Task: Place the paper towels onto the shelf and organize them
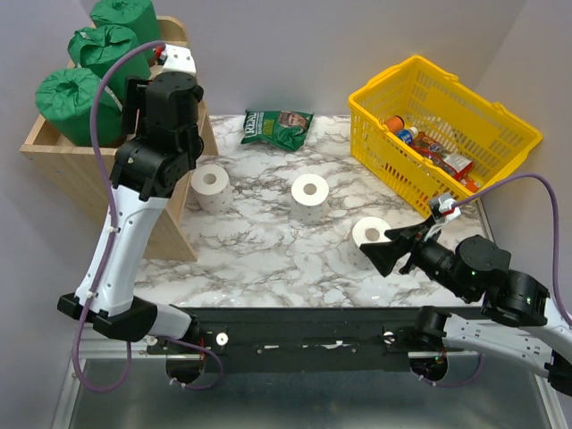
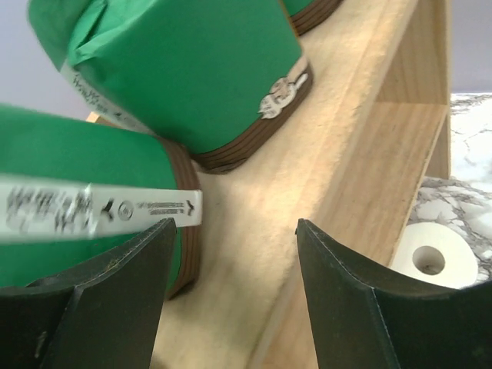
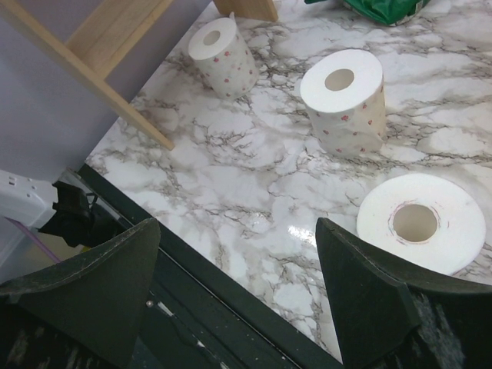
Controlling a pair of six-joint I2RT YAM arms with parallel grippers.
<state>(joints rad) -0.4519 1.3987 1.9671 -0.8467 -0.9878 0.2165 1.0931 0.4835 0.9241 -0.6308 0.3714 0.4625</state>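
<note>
three green rolls up on the shelf, three white ones down on the marble

counted from overhead: three paper towel rolls wrapped in green plastic with brown label bands [image 1: 67,103], in a row in the top tray of the light wooden two-tier shelf [image 1: 63,165] at upper left, all on end, long axis vertical, gathered wrapper tops up; three bare white paper towel rolls with hollow cores [image 1: 310,195], pink-dotted, spread across the middle of the white marbled tabletop [image 1: 268,259], also on end, core holes up. left gripper [image 2: 234,231] over the tray beside a green roll, fingers spread, nothing between. right gripper [image 3: 238,231] at lower right near one white roll, fingers wide apart, empty.
</note>
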